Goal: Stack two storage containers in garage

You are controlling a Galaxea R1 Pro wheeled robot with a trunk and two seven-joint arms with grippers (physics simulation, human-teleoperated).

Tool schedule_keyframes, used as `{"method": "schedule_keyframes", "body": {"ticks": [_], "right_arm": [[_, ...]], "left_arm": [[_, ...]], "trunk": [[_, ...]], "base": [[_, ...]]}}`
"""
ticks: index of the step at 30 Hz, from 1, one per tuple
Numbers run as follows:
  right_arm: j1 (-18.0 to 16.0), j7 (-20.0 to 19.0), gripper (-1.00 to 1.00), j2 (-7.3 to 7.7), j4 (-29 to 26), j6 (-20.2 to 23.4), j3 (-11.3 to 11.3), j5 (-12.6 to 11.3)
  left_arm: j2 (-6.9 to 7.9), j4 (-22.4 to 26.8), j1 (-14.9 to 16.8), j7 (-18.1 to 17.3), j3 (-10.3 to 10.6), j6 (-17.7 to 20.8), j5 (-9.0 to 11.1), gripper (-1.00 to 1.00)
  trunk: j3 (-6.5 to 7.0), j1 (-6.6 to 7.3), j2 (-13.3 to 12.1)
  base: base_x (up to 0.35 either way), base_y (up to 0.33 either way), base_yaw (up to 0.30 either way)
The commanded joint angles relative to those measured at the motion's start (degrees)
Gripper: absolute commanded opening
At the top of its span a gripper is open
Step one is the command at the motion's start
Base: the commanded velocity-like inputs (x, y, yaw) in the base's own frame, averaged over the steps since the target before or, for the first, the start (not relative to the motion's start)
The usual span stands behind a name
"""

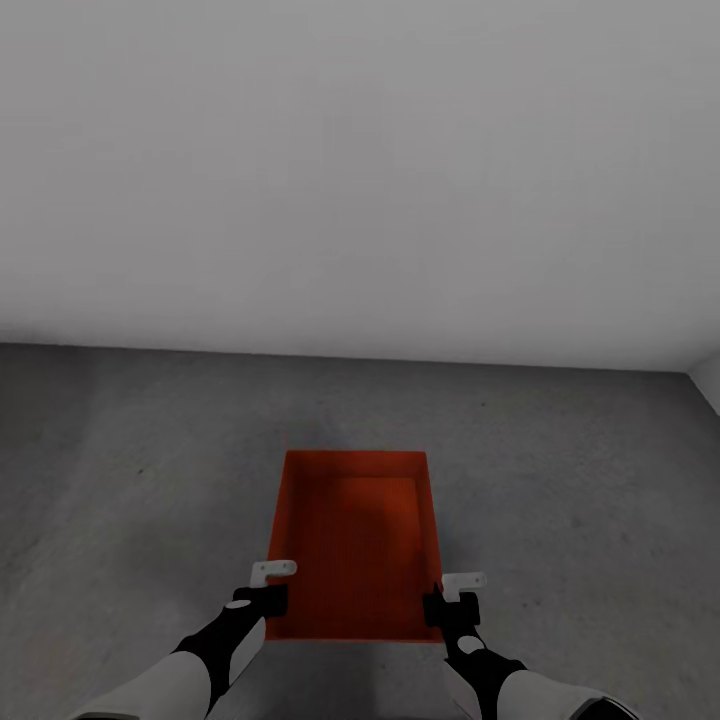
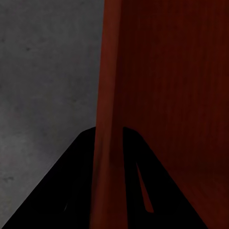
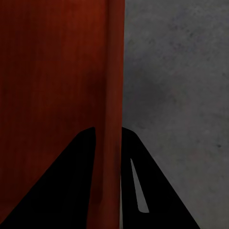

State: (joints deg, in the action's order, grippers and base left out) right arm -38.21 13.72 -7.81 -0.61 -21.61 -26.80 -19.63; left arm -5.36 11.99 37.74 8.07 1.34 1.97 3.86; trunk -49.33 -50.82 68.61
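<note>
Gripping the storage container [image 1: 352, 540]: left hand [image 1: 262, 592], right hand [image 1: 452, 600].

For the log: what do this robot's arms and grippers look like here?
In the head view both arms have white shells, then black segments with small white patches toward the wrists. The left gripper and right gripper carry small white pieces. In the wrist views the fingers look plain black, tapering wedges.
</note>
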Motion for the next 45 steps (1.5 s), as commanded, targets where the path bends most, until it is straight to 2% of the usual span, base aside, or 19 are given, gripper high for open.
{"method": "schedule_keyframes", "body": {"ticks": [1,45], "right_arm": [[0.0,0.3,-1.0,-0.02,0.1,-0.1,1.6,-0.8],[0.0,0.3,-1.0,-0.06,0.1,-0.2,1.6,-0.8]], "left_arm": [[0.0,0.2,0.0,0.4,-1.1,0.2,0.1,-1.0],[0.0,0.2,0.0,0.4,-1.1,0.2,0.1,-1.0]], "trunk": [[-0.22,-0.23,0.4],[-8.12,-9.89,18.1]], "base": [[0.0,0.0,0.0],[0.0,0.0,0.0]]}}
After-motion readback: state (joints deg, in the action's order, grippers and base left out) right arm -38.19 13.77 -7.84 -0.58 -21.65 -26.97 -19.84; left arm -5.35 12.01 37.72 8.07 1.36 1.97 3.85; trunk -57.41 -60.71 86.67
